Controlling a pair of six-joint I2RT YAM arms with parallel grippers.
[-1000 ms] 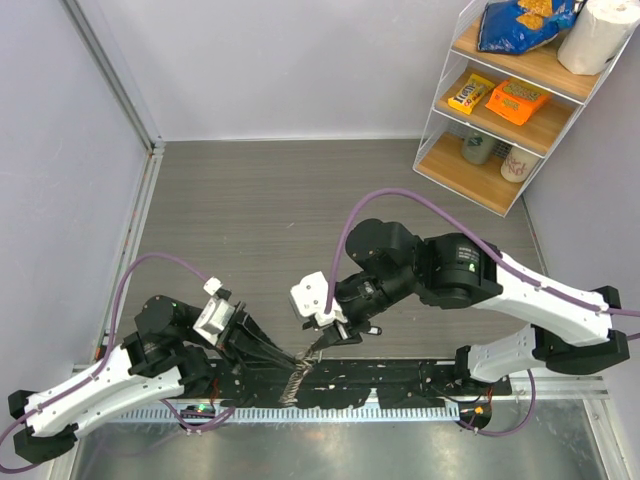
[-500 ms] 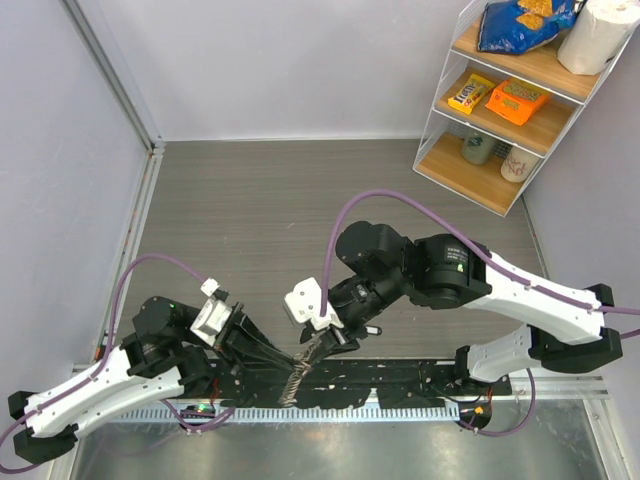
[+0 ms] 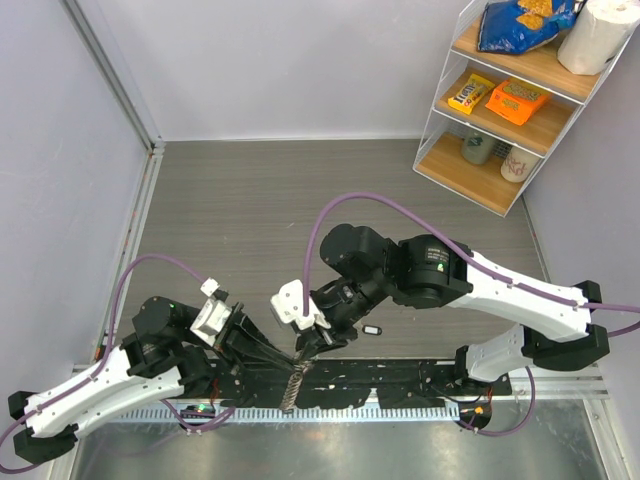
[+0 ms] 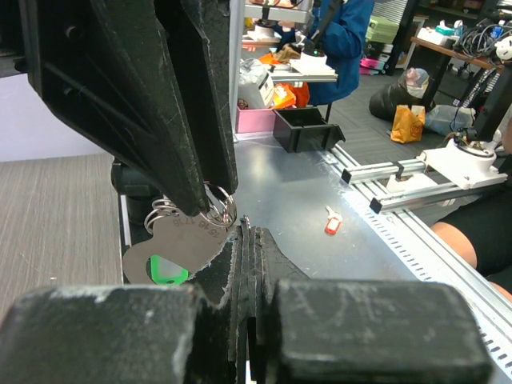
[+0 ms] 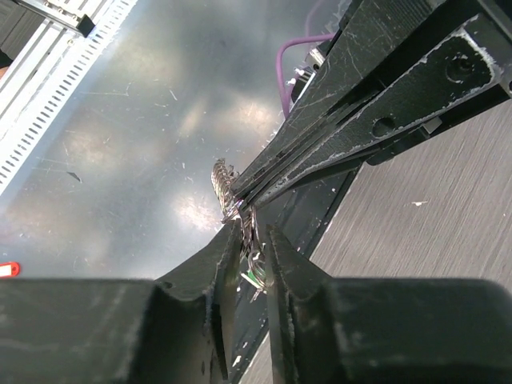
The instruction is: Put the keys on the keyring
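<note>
1. Meeting tip to tip over the black rail (image 3: 400,378) at the near edge of the table (image 3: 250,200): the left gripper (image 5: 242,194) reaches in from the left and the right gripper (image 5: 250,232) from the far right.
2. Left claw: the long black fingers are pressed flat together with no gap showing. They pinch the keyring (image 3: 296,385) at their tips. Its chain-like strip (image 5: 220,180) hangs from them toward the near side, across the rail.
3. Right claw: nearly closed, with only a thin slot between the tips. It is closing on the upper end of the green-headed key (image 4: 172,254), where a cluster of small wire rings (image 4: 218,206) sits.
4. The key is flat silver with stamped digits, and its green head is lowest. It hangs under the right tips, just beside the left fingertips (image 4: 240,248).
5. I cannot tell whether the key is threaded onto the keyring; the metal is too bunched at the tips.
6. A small dark item (image 3: 372,329) with a pale end lies on the wood-grain top, just right of the right gripper and apart from both claws. It looks like a key tag.
7. A small red item (image 4: 332,220) lies on the bare metal surface (image 4: 304,192) beyond the rail, well apart from the grippers.
8. A wire shelf (image 3: 470,182) stands at the far right. It holds a blue chip bag (image 3: 520,22), a paper towel roll (image 3: 605,35) and an orange box (image 3: 517,100).
</note>
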